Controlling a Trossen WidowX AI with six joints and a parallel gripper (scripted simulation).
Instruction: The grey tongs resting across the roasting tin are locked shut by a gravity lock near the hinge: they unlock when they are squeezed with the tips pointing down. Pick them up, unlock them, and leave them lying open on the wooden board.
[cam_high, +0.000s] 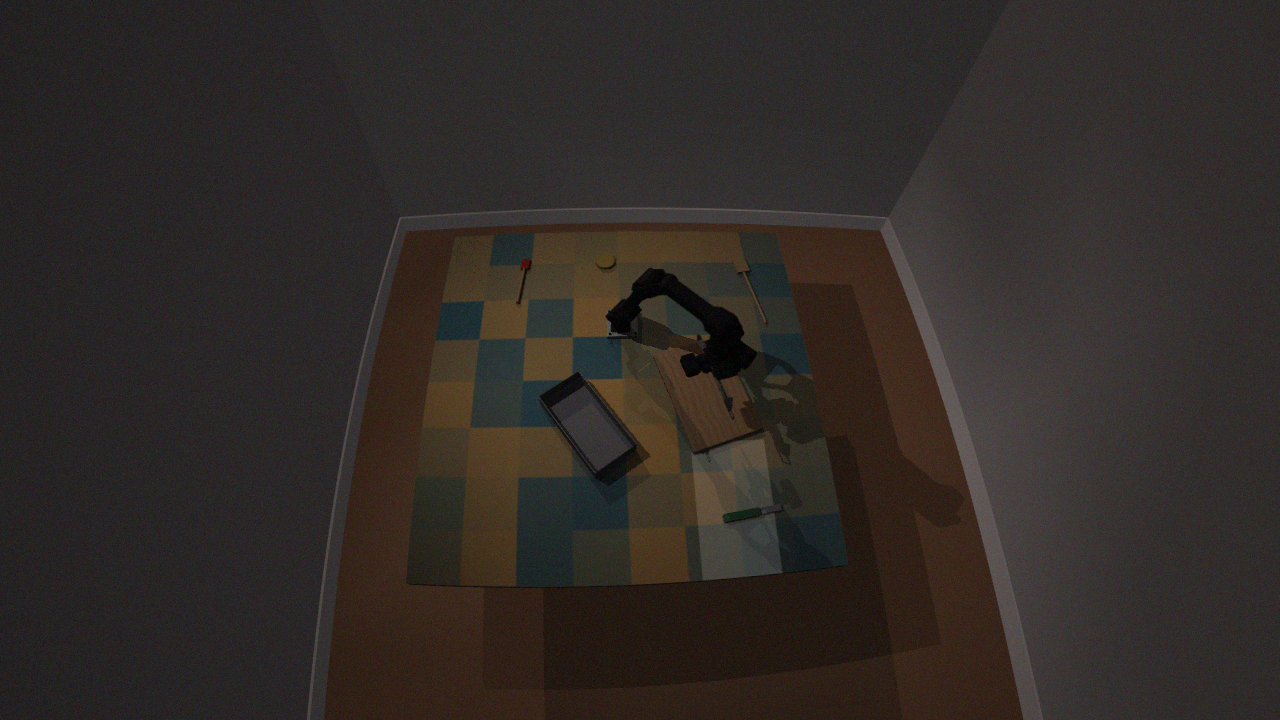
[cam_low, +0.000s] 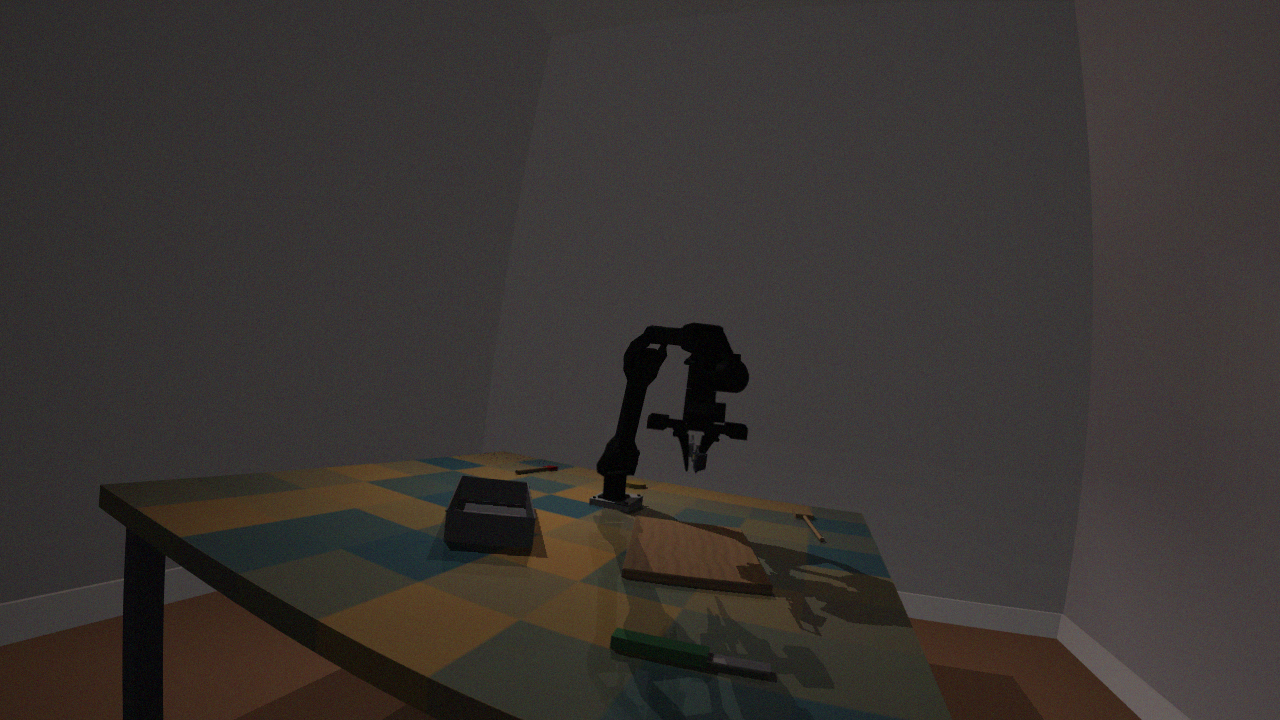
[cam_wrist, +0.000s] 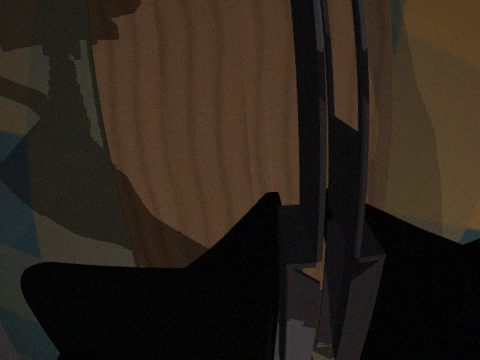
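Note:
My gripper (cam_low: 696, 454) (cam_wrist: 299, 203) is shut on the grey tongs (cam_high: 726, 399) (cam_low: 698, 460) (cam_wrist: 309, 125) and holds them in the air above the wooden board (cam_high: 702, 425) (cam_low: 680, 548) (cam_wrist: 200, 100). In the wrist view the tongs' two long arms run close together, nearly parallel, up over the board. In the exterior view they are seen nearly end-on, their length running toward the camera. Whether they are locked cannot be told. In the top view the arm hides the fingers. The grey roasting tin (cam_high: 569, 437) (cam_low: 487, 534) stands left of the board with nothing across it.
A green-handled tool (cam_high: 741, 515) (cam_low: 657, 648) lies in front of the board. A wooden spatula (cam_high: 754, 296) (cam_low: 813, 529) lies at the back right. A red-headed tool (cam_high: 525, 265) (cam_low: 537, 470) lies at the back left. A yellow disc (cam_high: 605, 260) lies behind the arm's base.

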